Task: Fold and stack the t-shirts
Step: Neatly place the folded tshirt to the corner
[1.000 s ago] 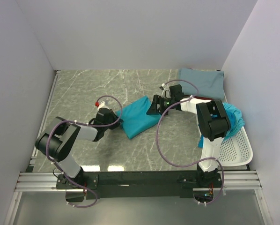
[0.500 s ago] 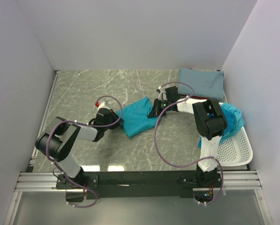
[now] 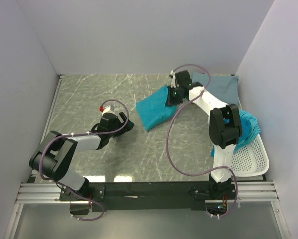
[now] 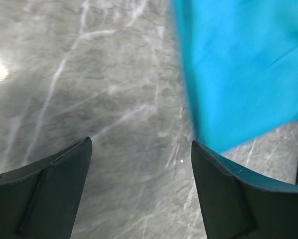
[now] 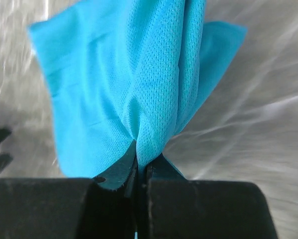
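A folded teal t-shirt (image 3: 154, 109) hangs partly lifted over the table's middle back, and my right gripper (image 3: 171, 97) is shut on its right edge. The right wrist view shows the teal t-shirt (image 5: 139, 89) pinched between the closed jaws of the right gripper (image 5: 141, 167). My left gripper (image 3: 128, 124) is open with nothing in it, just left of the cloth. In its wrist view the left gripper (image 4: 141, 152) frames bare table, the teal t-shirt (image 4: 243, 69) ahead to the right. A folded grey-blue t-shirt (image 3: 223, 87) lies at the back right.
A white perforated basket (image 3: 248, 159) stands at the right edge with more teal cloth (image 3: 248, 124) bunched in it and a sliver of dark red beside the right arm. Walls close in the grey marbled table (image 3: 89, 94) on three sides.
The left gripper opened and let go of the teal t-shirt. The right gripper shut on the shirt's right edge and pulled it back and to the right, toward the grey-blue shirt.
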`<act>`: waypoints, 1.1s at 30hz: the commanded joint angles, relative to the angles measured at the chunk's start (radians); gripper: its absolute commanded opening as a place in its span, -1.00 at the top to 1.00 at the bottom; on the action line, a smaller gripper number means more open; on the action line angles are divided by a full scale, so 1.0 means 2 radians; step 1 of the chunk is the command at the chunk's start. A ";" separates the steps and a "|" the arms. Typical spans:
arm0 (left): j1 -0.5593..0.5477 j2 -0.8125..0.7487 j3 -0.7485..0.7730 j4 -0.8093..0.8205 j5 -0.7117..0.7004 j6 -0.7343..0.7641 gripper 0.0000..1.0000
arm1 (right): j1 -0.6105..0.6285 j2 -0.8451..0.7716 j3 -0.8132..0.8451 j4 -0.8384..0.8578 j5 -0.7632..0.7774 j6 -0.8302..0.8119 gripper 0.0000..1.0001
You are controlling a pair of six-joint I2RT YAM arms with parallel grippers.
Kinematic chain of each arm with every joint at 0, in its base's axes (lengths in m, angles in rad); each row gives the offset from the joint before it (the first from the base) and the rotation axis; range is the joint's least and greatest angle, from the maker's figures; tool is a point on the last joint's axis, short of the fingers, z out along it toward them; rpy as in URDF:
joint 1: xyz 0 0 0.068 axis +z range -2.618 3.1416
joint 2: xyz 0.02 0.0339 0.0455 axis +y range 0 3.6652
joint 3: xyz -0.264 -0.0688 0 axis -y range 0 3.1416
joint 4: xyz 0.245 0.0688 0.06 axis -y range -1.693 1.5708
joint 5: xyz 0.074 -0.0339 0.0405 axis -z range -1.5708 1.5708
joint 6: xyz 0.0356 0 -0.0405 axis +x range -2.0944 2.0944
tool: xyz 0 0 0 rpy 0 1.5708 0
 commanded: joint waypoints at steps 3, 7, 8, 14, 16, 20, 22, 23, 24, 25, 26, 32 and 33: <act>0.020 -0.010 0.014 -0.026 -0.005 0.018 -0.74 | -0.009 0.036 0.153 -0.121 0.140 -0.065 1.00; 0.032 0.000 0.021 -0.026 0.000 0.021 -0.74 | -0.022 0.085 0.240 -0.161 0.198 -0.095 1.00; 0.033 0.006 0.022 -0.024 0.003 0.021 -0.74 | -0.029 0.092 0.257 -0.168 0.204 -0.097 1.00; 0.042 0.032 0.030 -0.010 0.012 0.014 -0.74 | -0.046 0.144 0.393 -0.208 0.240 -0.166 1.00; 0.041 0.044 0.033 -0.005 0.012 0.010 -0.74 | -0.054 0.152 0.413 -0.211 0.250 -0.176 1.00; 0.042 0.056 0.034 0.006 0.022 0.003 -0.74 | -0.073 0.141 0.425 -0.202 0.257 -0.193 1.00; 0.042 0.061 0.034 0.007 0.022 0.000 -0.74 | -0.086 0.129 0.427 -0.195 0.251 -0.193 1.00; 0.042 0.060 0.035 0.008 0.023 0.001 -0.74 | -0.090 0.126 0.426 -0.194 0.248 -0.193 1.00; 0.042 0.060 0.035 0.007 0.022 0.002 -0.74 | -0.094 0.123 0.427 -0.192 0.243 -0.193 1.00; 0.042 0.059 0.035 0.006 0.022 0.001 -0.74 | -0.100 0.119 0.428 -0.192 0.242 -0.193 1.00; 0.041 0.058 0.036 0.004 0.021 0.002 -0.74 | -0.103 0.118 0.433 -0.192 0.241 -0.193 1.00; 0.042 0.047 0.032 -0.001 0.017 0.002 -0.74 | -0.126 0.101 0.437 -0.189 0.228 -0.183 1.00; 0.042 0.046 0.031 -0.003 0.018 0.003 -0.74 | -0.128 0.096 0.437 -0.185 0.226 -0.181 1.00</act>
